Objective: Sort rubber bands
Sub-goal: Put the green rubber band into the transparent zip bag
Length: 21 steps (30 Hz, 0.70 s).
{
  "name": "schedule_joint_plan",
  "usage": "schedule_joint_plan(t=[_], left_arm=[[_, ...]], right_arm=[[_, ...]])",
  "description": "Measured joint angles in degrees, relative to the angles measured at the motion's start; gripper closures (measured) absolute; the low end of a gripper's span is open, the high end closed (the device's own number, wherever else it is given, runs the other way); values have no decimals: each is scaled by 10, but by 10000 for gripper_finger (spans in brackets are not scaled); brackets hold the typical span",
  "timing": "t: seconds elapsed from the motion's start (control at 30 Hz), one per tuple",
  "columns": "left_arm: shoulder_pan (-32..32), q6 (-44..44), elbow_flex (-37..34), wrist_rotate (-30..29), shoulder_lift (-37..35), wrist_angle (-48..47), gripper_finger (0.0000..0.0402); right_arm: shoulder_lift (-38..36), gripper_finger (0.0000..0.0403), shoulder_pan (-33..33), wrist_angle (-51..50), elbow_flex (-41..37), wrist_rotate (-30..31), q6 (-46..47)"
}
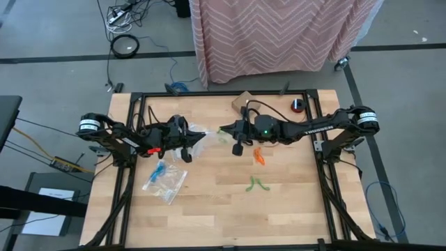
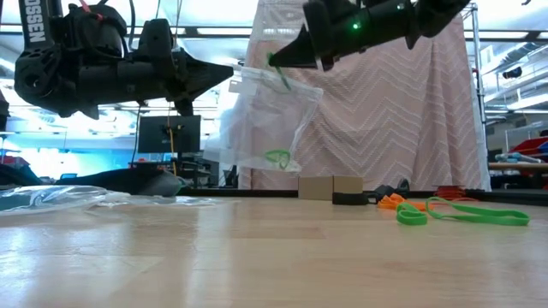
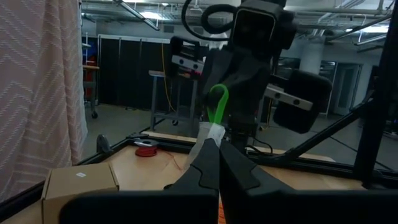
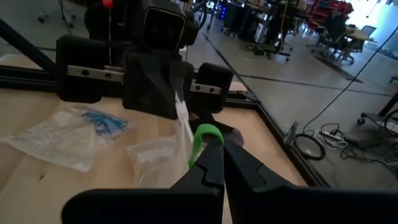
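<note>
Both pincers pressed together mid-table, raised, tips facing.
Left gripper [image 1: 202, 137] pinching clear zip bag [image 2: 267, 120]; right gripper [image 1: 221, 130] pinching green rubber band [image 4: 202, 138] at bag mouth. More green bands [image 1: 256, 184] and orange bands [image 1: 258, 156] on table [image 1: 279, 209], nearer. "TROSSEN" on right arm.

Above the bench [image 1: 209, 209] centre, a zip bag [image 2: 265, 120] hangs between the left tool [image 1: 202, 137] and right tool [image 1: 221, 130]; another bag [image 1: 166, 180] lies lower left, 2 rubber bands [image 1: 258, 184] lower right.
</note>
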Motion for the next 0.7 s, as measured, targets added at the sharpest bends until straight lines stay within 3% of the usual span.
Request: schedule_joint_plan(t=[0.47,0.7], left_arm=[[0,-5,0,0,0,0,398],[0,-6,0,0,0,0,398]], right_arm=[[0,403,-26,-72,-1,-11,49],[0,389,-28,-73,-1,-46,47]])
